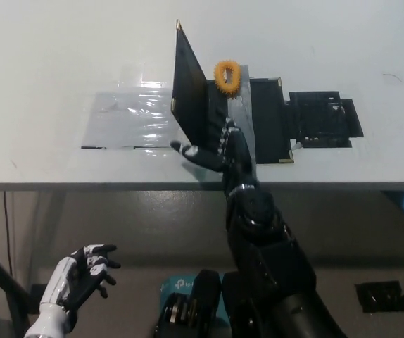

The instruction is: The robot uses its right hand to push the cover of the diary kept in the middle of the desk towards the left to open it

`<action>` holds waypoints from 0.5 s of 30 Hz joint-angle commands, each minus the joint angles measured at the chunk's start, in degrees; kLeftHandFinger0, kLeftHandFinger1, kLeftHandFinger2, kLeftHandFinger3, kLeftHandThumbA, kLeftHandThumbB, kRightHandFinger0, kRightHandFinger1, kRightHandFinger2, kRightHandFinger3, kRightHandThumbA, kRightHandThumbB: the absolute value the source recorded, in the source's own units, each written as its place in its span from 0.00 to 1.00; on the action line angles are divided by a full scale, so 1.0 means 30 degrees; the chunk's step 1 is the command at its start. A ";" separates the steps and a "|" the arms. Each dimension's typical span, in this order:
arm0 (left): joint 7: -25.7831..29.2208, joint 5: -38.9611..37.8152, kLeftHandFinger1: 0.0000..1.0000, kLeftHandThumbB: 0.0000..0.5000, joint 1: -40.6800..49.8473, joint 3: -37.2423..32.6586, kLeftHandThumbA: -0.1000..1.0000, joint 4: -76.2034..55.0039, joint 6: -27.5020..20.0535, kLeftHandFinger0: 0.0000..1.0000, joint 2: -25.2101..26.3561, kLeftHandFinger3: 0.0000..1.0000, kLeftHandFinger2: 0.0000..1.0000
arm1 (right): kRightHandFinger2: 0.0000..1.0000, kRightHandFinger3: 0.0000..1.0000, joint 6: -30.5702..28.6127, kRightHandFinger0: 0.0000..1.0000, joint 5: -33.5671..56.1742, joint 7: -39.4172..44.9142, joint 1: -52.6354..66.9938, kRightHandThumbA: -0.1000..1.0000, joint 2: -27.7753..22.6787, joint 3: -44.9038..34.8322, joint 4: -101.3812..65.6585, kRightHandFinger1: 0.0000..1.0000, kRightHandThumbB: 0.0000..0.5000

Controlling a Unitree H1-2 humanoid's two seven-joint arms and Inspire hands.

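Right hand [219,149], black, is at the near edge of the table [61,49], fingers spread and gripping nothing, reaching up from below the edge. Its fingertips [224,134] are over the open diary, right of its cover [190,88], while one finger juts out leftward over the table edge.

That cover is black and stands raised, tilted over to the left, with its top corner toward the far side of the table. Under and to the right of it lies the rest of the diary [265,120], flat near the middle of the table: a black inner side with a grey strip down it and gold corner pieces. An orange ring [226,76] sits at the diary's far edge, just right of the cover. A black flat piece [325,118] lies touching the diary's right side.

Left of the cover, a clear plastic sheet [128,118] lies flat on the white table, glinting with reflections.

Left hand [82,271], white, hangs well below the table at the lower left, fingers loosely apart and holding nothing.
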 commanded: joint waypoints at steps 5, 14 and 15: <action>-0.0216 0.0350 0.34 0.77 -0.0530 -0.0531 0.42 -0.0447 0.0492 0.24 0.0153 0.58 0.44 | 0.84 0.93 -0.2246 0.80 -0.4395 0.1424 -0.1376 1.00 -0.0626 0.3881 0.2081 0.84 0.47; -0.0430 0.0351 0.33 0.66 -0.0542 -0.0785 0.40 -0.0372 0.0474 0.24 0.0461 0.58 0.45 | 0.75 0.88 -0.2322 0.74 -0.6983 0.1881 -0.3842 1.00 -0.1671 0.6690 0.2942 0.76 0.52; -0.0420 0.0401 0.33 0.67 -0.0635 -0.0857 0.40 -0.0328 0.0493 0.24 0.0444 0.57 0.45 | 0.73 0.88 -0.2089 0.70 -0.7065 0.1954 -0.3998 1.00 -0.1737 0.6760 0.2876 0.74 0.54</action>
